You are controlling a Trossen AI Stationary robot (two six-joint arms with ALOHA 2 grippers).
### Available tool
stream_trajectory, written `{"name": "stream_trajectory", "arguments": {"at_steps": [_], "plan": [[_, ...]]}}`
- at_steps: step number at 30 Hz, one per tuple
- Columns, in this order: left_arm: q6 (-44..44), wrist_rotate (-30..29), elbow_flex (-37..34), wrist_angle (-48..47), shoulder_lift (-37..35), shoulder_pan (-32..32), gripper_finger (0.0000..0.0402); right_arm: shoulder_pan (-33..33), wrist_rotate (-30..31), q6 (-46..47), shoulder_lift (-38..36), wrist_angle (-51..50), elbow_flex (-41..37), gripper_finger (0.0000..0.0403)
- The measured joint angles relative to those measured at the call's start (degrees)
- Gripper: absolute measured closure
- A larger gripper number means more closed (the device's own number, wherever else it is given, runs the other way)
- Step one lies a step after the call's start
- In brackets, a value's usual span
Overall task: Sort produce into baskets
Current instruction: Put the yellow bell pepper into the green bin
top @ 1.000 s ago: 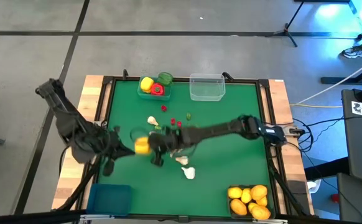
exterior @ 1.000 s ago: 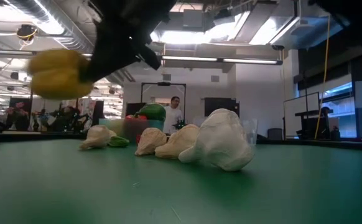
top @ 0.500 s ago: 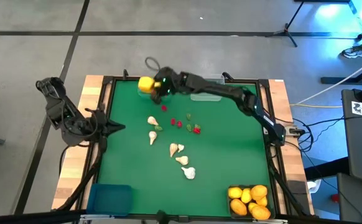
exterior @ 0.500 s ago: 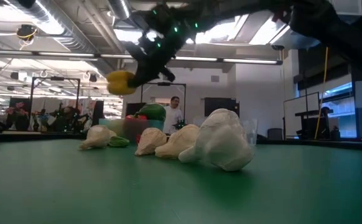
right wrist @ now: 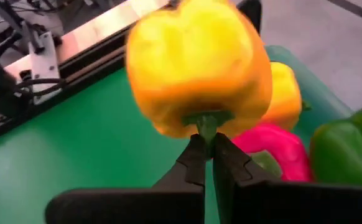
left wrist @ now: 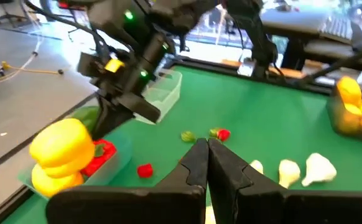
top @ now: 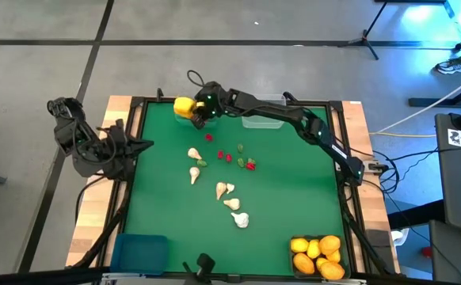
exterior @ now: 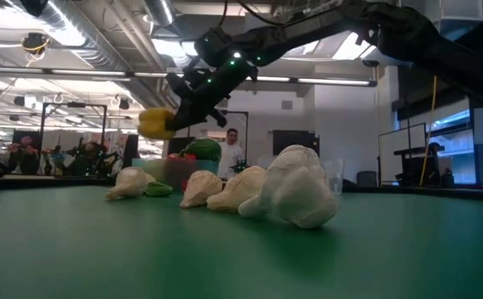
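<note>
My right gripper (top: 196, 112) reaches to the table's far left and is shut on a yellow bell pepper (right wrist: 196, 68). It holds the pepper above the teal basket (left wrist: 122, 149), where a second yellow pepper (right wrist: 288, 93), a red one (right wrist: 273, 152) and a green one (right wrist: 346, 146) lie. My left gripper (left wrist: 207, 149) is shut on nothing at the table's left edge (top: 143, 145). Several garlic bulbs (top: 232, 203) and small red and green pieces (top: 232, 155) lie on the green mat. My right gripper pinches the yellow pepper's green stem (right wrist: 207, 126) between its two fingertips. The fingers come from the table's right, slanting down (exterior: 193, 104). The pepper (exterior: 156, 123) sits at their free ends, lifted clear above the teal basket.
A clear basket (top: 266, 120) stands at the far edge, partly under my right arm. A blue basket (top: 139, 252) sits at the near left corner. A dark basket with citrus (top: 318, 255) is at the near right. A person (exterior: 231, 154) stands far behind the table.
My right gripper has carried the yellow pepper from the middle left of the mat to the far left, over the teal basket, and has stayed shut on it. My left arm has drawn back toward the table's left edge.
</note>
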Motion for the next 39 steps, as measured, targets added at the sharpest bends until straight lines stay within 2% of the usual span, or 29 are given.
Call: {"name": "stream_trajectory", "arguments": {"at_steps": [4, 8, 28, 39], "plan": [[-3.45, -3.49, -0.02, 0.0, -0.11, 0.02, 0.0402, -0.18, -2.98, -0.51, 1.55, 1.94, 0.04, 0.0403], [-5.23, -5.24, -0.02, 0.0, -0.11, 0.05, 0.0401, -0.53, -3.15, -0.47, 3.16, 1.65, -0.06, 0.0403], [-7.21, -7.78, -0.07, -3.77, -0.06, 0.11, 0.0402, -3.02, -5.15, 1.0, 3.5, 1.7, 0.0, 0.0402], [-7.48, -7.79, -0.07, -4.22, -0.06, 0.11, 0.0402, -3.02, -3.36, 2.54, 3.5, 2.35, 0.0, 0.0361]]}}
